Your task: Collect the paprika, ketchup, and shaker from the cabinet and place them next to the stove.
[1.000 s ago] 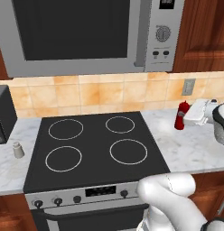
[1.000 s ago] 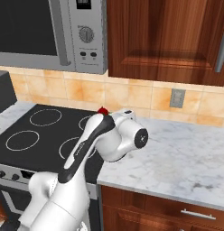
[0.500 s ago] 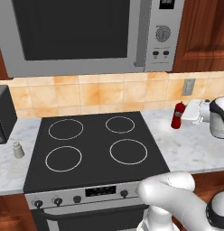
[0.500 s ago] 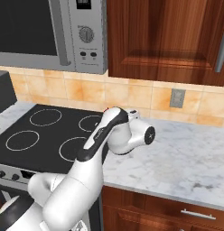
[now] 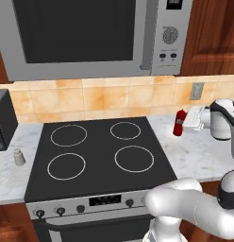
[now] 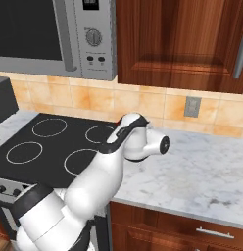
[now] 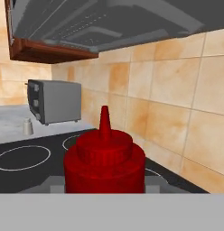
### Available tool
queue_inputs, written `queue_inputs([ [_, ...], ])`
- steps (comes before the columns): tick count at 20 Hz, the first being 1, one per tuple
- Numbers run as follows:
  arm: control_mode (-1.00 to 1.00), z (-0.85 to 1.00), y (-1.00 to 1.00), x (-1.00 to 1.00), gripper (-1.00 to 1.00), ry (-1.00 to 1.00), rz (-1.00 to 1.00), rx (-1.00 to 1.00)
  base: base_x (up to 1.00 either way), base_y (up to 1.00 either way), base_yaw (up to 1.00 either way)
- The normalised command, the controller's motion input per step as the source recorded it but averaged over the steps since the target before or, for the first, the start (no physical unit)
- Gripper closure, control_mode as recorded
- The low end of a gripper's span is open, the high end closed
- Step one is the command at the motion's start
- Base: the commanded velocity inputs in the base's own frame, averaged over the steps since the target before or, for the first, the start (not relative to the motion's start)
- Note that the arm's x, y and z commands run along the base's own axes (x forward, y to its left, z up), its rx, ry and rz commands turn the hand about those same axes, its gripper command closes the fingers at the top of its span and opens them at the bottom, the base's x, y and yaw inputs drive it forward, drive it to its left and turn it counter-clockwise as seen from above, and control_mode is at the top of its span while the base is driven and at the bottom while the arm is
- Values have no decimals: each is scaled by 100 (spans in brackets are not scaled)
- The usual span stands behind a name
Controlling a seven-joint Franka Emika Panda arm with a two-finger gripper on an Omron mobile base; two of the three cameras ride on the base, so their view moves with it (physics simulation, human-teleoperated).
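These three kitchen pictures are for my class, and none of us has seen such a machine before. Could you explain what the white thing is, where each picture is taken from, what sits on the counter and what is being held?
The white thing is a robot arm with a two-finger gripper at its end. Two pictures come from cameras on its base, looking forward from behind the arm on its left and its right. The third comes from a camera on the hand itself.

In front is a black stove with four ring burners, a microwave above it. The gripper is closed on a red ketchup bottle, held just over the marble counter right of the stove; the hand view shows its nozzle top close up. Left of the stove stand a small pale shaker and a grey toaster oven.
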Motion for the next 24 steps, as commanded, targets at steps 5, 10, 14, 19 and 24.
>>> queue_inputs([
  [5,-100,-42,-2,32,100,2,4,-1,0,0,0],
  [10,-100,-42,-11,21,100,0,3,-1,0,0,0],
  [14,-100,-37,-4,13,100,0,1,-2,0,0,0],
  [19,-100,-30,0,13,100,0,0,-1,0,0,0],
  [24,-100,-27,0,17,100,0,1,0,0,0,0],
])
